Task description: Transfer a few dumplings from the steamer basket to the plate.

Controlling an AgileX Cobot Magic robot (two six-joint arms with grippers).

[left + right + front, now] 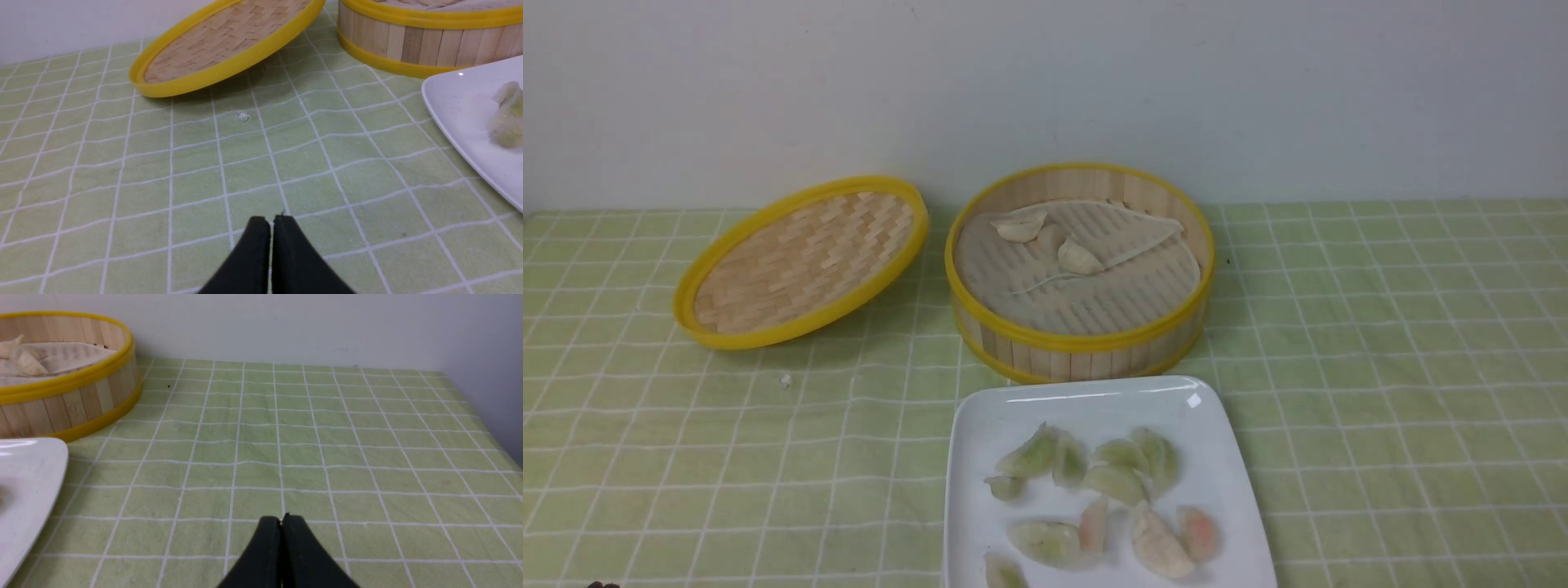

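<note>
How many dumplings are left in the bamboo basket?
2, maybe 3. One dumpling lies near the back rim of the basket, another closer to the middle. A pale lump between them may be a third or just cloth.

Bright even light, soft shadows, glare on plate (1094,396) rim

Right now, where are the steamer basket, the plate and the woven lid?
steamer basket (1086,347): front view, near yellow top rim.
plate (1086,404): front view, bare white surface near the far rim.
woven lid (805,261): front view, middle of its woven face.
</note>
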